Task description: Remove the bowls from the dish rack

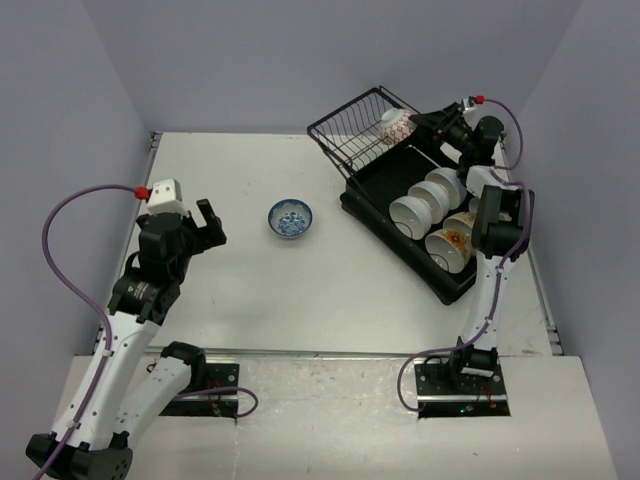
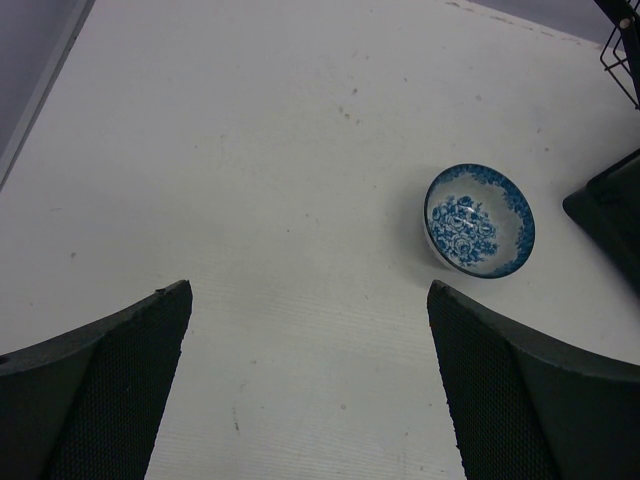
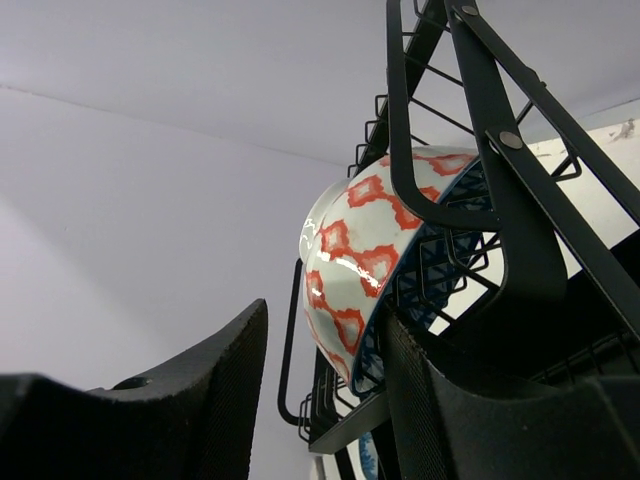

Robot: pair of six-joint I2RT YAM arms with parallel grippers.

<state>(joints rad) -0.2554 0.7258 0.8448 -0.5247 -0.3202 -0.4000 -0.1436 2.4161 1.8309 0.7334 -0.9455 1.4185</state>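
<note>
The black dish rack (image 1: 447, 283) lies at the back right, its tilted wire basket (image 1: 352, 125) at the far end. A red-patterned bowl (image 1: 396, 125) (image 3: 355, 240) leans on edge in that basket. My right gripper (image 1: 420, 124) (image 3: 325, 400) is open around its lower rim. The right finger (image 3: 440, 400) sits by the blue inside, and the left finger (image 3: 215, 400) stands apart from the outer wall. Several white and cream bowls (image 1: 410, 213) stand on edge in the tray. A blue-patterned bowl (image 1: 290, 219) (image 2: 479, 220) rests upright on the table. My left gripper (image 1: 207, 224) (image 2: 308, 290) hovers open and empty left of it.
The basket's wire frame (image 3: 470, 150) crosses right in front of the right gripper and over the bowl. Grey walls close the table at the back and both sides. The rack's corner (image 2: 610, 215) shows at the right edge of the left wrist view.
</note>
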